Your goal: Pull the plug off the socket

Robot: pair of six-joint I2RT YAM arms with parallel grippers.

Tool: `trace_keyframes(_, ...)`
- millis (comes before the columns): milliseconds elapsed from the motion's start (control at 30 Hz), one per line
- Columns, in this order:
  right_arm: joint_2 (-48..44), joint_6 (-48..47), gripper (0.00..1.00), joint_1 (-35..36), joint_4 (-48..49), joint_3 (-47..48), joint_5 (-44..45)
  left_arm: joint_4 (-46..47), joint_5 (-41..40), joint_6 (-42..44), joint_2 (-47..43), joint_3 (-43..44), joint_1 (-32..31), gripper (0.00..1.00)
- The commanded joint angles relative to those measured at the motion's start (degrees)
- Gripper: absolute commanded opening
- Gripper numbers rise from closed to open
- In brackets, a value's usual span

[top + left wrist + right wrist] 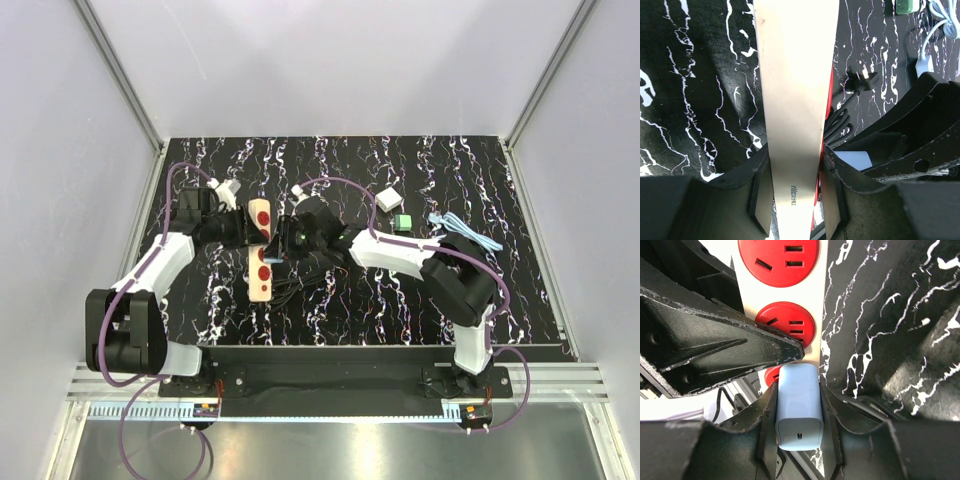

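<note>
The socket, a narrow beige strip (262,262) with red round spots, lies left of the table's middle. My left gripper (248,228) is shut across its width; in the left wrist view the strip (795,90) runs between the fingers of the left gripper (795,160). My right gripper (284,244) is shut on the small light blue plug (799,407). In the right wrist view, where my right gripper (798,392) shows, the plug's far end sits against a red spot of the strip (821,305). Its prongs are hidden.
A white adapter (228,190), a green block (402,222) and a light blue cable (462,230) lie at the right. The strip's black cord (860,85) is coiled under the right gripper. Grey walls enclose the table.
</note>
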Motion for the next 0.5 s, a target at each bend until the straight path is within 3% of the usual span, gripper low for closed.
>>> trace_keyframes(0,-4.73,0.93,0.00,0.65,-3.45,-0.40,3.17,2.60,-1.51,0.83,-1.57,0.90,-0.33,0.00)
trace_keyframes(267,-4.30,0.23,0.00,0.39,-8.47,3.55,0.98,2.08,-3.88,2.76,-3.59,0.72,-2.35,0.00)
trace_keyframes(467,-7.20,0.84,0.00,-3.65,-9.35,1.98,-2.89,0.93,-7.75,4.43,-4.82,0.72,-4.29,0.00)
